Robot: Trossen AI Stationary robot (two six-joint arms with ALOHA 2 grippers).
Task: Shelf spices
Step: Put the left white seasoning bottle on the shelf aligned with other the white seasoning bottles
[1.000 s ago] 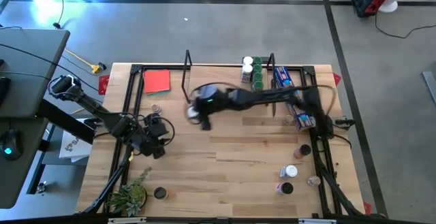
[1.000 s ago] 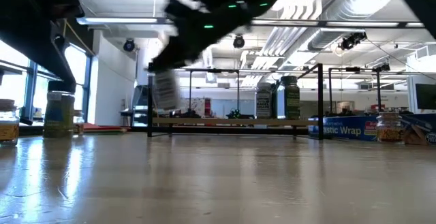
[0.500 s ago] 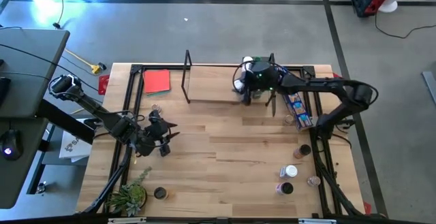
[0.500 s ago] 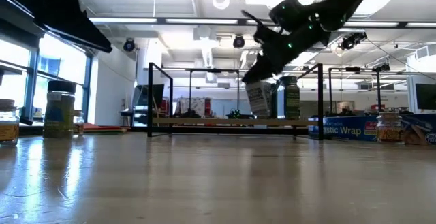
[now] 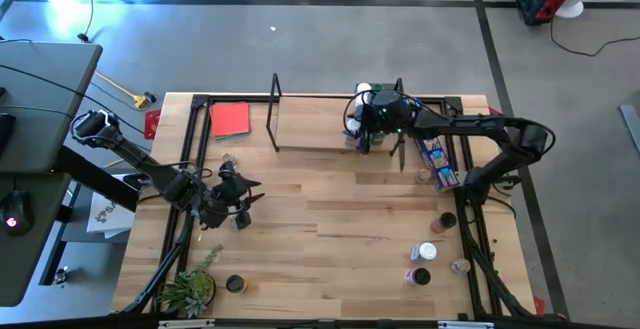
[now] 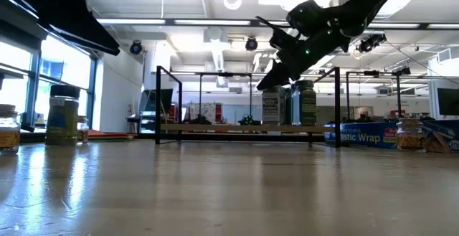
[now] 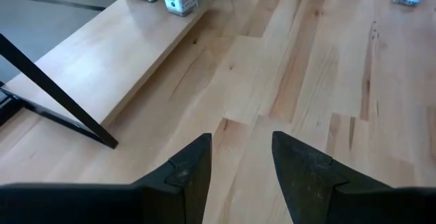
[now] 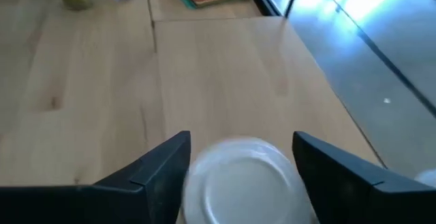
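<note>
The shelf (image 5: 312,121) is a light-wood board between black wire uprights at the table's far edge; the low view shows it too (image 6: 215,128). My right gripper (image 5: 358,127) is over its right end, opening around a white-topped spice jar (image 6: 270,110) standing next to other jars (image 5: 378,101). More spices stand near the table's right near corner (image 5: 427,253). My left gripper (image 7: 242,157) hovers open over the table's left part (image 5: 238,195), holding nothing. My right gripper is letting go of the spice jar's white lid (image 8: 240,182), still between the two fingers (image 8: 163,169). The fingers come slanting down from above and from the table's right. The jar stands upright with its base on the shelf board (image 6: 270,123).
A long blue box (image 5: 432,141) lies right of the shelf. A red flat thing (image 5: 230,119) sits at the far left. A small plant (image 5: 190,291) and a jar (image 5: 235,284) stand at the near left corner. Bare wood shows mid-table.
My right gripper has carried the jar from over the table's middle toward the far right, to the shelf's right end. The jar hung tilted below the fingers half a second ago; now it stands upright on the shelf board.
</note>
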